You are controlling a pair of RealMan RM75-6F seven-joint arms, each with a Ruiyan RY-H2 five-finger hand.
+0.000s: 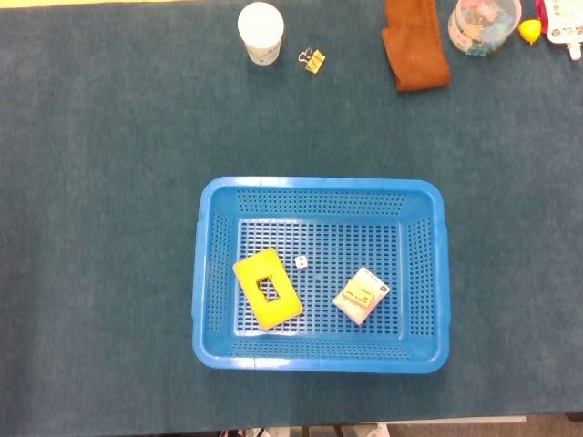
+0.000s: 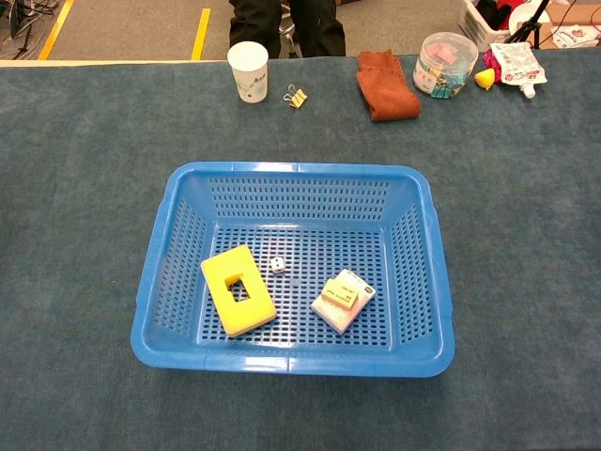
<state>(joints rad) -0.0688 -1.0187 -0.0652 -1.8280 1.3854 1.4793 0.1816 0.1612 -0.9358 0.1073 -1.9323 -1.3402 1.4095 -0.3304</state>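
Blue plastic, perforated on floor and walls, makes up the basket (image 1: 319, 355) that sits near the front edge of the teal-covered table (image 1: 100, 228). Inside it we find four things: a yellow block with a rectangular hole (image 1: 267, 288) at the left, tilted against the basket's lines; a small white die (image 1: 301, 262) just beside the block's upper corner; and a pale packet of sticky notes (image 1: 361, 295) toward the right, with a small yellow block lying on top. None touches the basket's walls, and bare mesh floor shows between them and behind them.

Wide stretches of cloth lie open to either side of the basket and between it and the far row of things. Along that far edge we see a white paper cup (image 1: 260, 33), a yellow binder clip (image 1: 314, 62) just beside it, a folded brown cloth (image 1: 414, 44), and a clear tub of coloured clips (image 1: 483, 24), with a small yellow item (image 1: 530, 31) and a white pouch (image 1: 565, 27) at the right corner.

The chest view (image 2: 291, 362) shows the basket's near rim more obliquely, and beyond the table's far edge it takes in a floor with yellow lines and a person's dark legs (image 2: 286, 23), which the head view cuts off. The head view alone shows the table's front edge.

Neither of our hands appears in either view, so we cannot tell how they lie.
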